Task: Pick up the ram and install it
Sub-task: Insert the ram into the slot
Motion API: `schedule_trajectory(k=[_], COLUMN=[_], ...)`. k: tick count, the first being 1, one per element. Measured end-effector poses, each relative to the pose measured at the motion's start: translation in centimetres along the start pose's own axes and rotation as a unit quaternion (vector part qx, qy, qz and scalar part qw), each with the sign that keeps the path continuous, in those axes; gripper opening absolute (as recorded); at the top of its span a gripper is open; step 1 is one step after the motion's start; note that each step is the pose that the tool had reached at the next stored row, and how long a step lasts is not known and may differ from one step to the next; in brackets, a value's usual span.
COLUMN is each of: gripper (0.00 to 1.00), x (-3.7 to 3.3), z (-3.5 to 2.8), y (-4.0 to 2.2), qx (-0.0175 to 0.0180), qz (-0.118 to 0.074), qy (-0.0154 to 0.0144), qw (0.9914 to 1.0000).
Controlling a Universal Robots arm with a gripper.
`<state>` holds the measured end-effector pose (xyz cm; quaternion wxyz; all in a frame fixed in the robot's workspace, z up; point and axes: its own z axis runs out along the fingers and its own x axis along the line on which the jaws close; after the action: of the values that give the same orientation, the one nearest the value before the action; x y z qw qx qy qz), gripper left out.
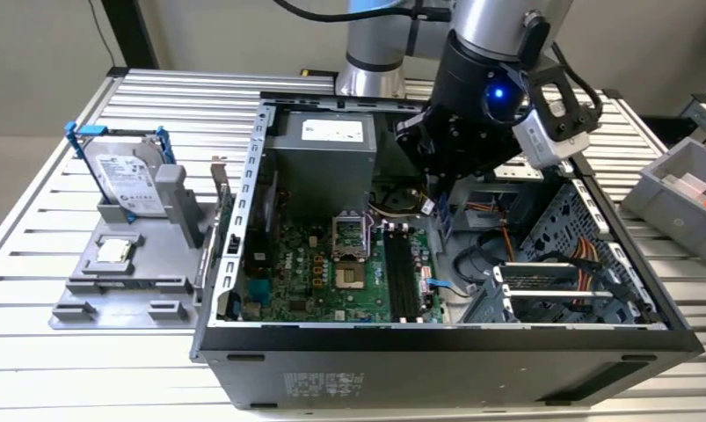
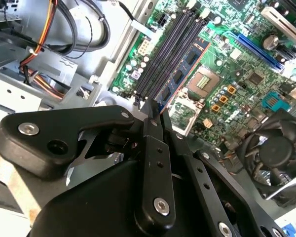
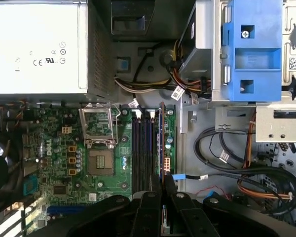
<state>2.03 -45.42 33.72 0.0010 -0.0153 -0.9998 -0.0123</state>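
My gripper [image 1: 437, 192] hangs inside the open computer case [image 1: 247, 176], shut on the ram [image 1: 442, 214]. The ram is a thin bluish-green stick held on edge. In the second wrist view the ram [image 2: 180, 74] runs out from the gripper [image 2: 153, 111] alongside the long black memory slots [image 2: 163, 52]. In the first wrist view I see it edge-on as a thin line [image 3: 161, 143] just beside the slots [image 3: 143, 148], rising from the gripper [image 3: 164, 183]. It sits above the motherboard [image 1: 317, 281]. Whether it touches a slot I cannot tell.
A silver hard drive in a blue frame [image 1: 130, 180] and a small square chip [image 1: 112, 252] rest on a grey stand outside the case. The power supply [image 3: 34, 47], CPU socket [image 3: 101, 160], fan [image 2: 276, 153], drive cage [image 3: 251, 49] and loose cables [image 3: 222, 148] crowd the case.
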Motion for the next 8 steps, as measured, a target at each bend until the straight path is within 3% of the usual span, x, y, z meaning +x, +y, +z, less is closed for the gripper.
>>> schedule_trajectory(k=[8], gripper=[0.0], x=[-0.01], z=[0.83], y=[-0.02], qx=[0.0], qz=[0.007], qy=[-0.0001], qw=[0.99998])
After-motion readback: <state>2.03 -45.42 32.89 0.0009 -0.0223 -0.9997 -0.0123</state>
